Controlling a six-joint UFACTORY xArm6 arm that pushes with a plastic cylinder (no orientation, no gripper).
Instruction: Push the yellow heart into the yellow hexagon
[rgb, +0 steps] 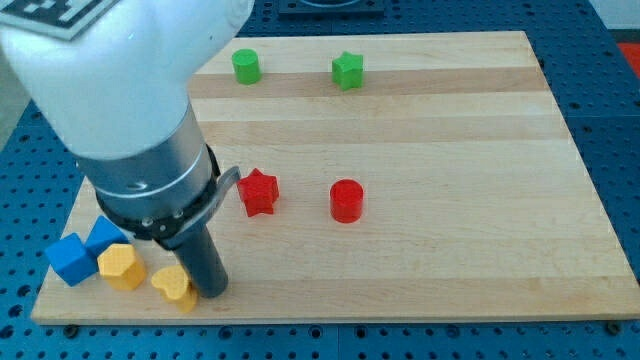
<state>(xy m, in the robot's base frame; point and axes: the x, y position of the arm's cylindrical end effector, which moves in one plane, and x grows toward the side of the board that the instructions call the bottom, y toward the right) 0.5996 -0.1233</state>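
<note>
The yellow heart (175, 287) lies near the board's bottom edge at the view's lower left. The yellow hexagon (120, 266) lies a short way to its left and slightly higher, with a small gap between them. My tip (211, 293) is on the board right against the heart's right side. The arm's white and grey body covers the view's upper left.
Two blue blocks (70, 258) (103, 236) sit left of the hexagon at the wooden board's (450, 250) corner. A red star (258, 191) and a red cylinder (346, 200) lie mid-board. A green cylinder (246, 66) and a green star (348, 70) lie at the top.
</note>
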